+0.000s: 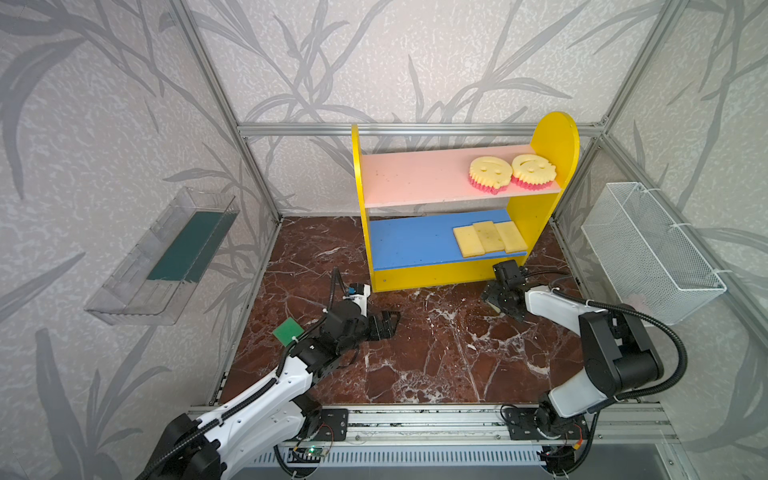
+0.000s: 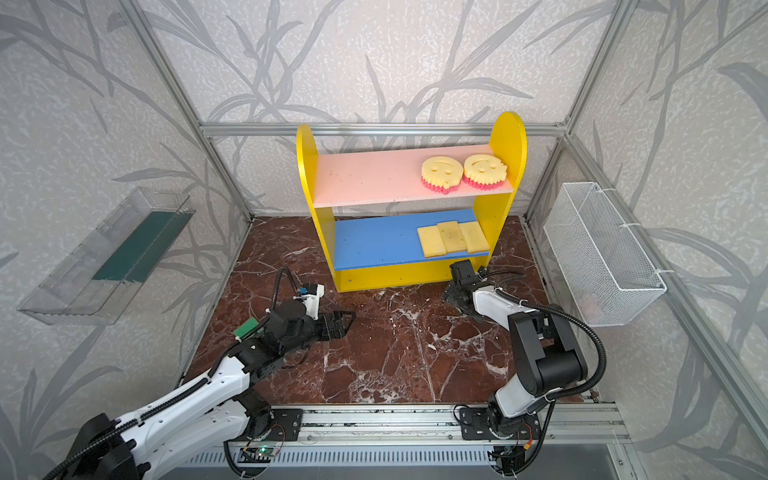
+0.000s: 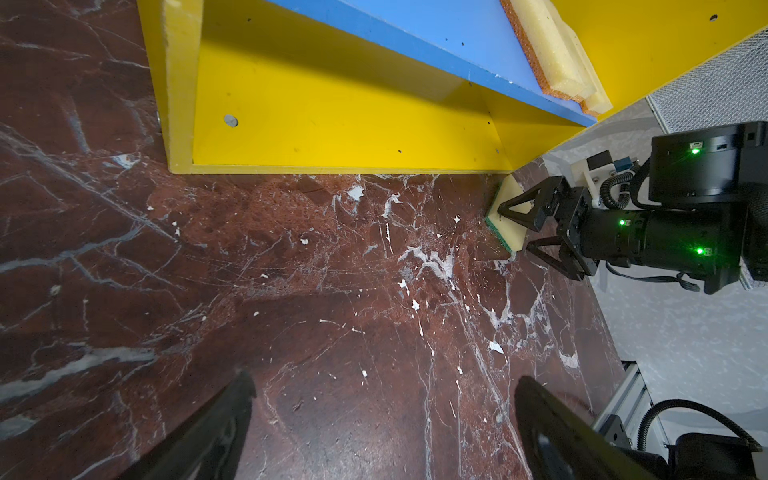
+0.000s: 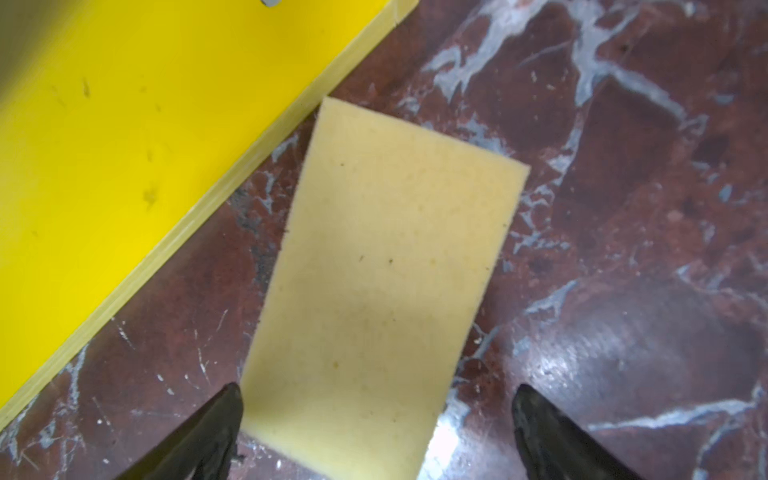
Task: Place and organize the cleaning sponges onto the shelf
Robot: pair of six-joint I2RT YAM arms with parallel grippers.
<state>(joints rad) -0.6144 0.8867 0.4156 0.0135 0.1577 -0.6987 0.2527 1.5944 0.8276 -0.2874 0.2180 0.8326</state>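
The shelf stands at the back with two round yellow smiley sponges on its pink board and three pale yellow rectangles on its blue board. A pale yellow sponge with a green underside lies flat on the marble floor, just in front of the shelf's base. My right gripper is open and hangs low over its near end, one finger on each side. A green-faced sponge lies on the floor at the left, partly behind my left arm. My left gripper is open and empty above bare floor.
A clear plastic tray with a dark green bottom hangs on the left wall. A white wire mesh basket hangs on the right wall. An aluminium rail carrying both arm bases runs along the front edge.
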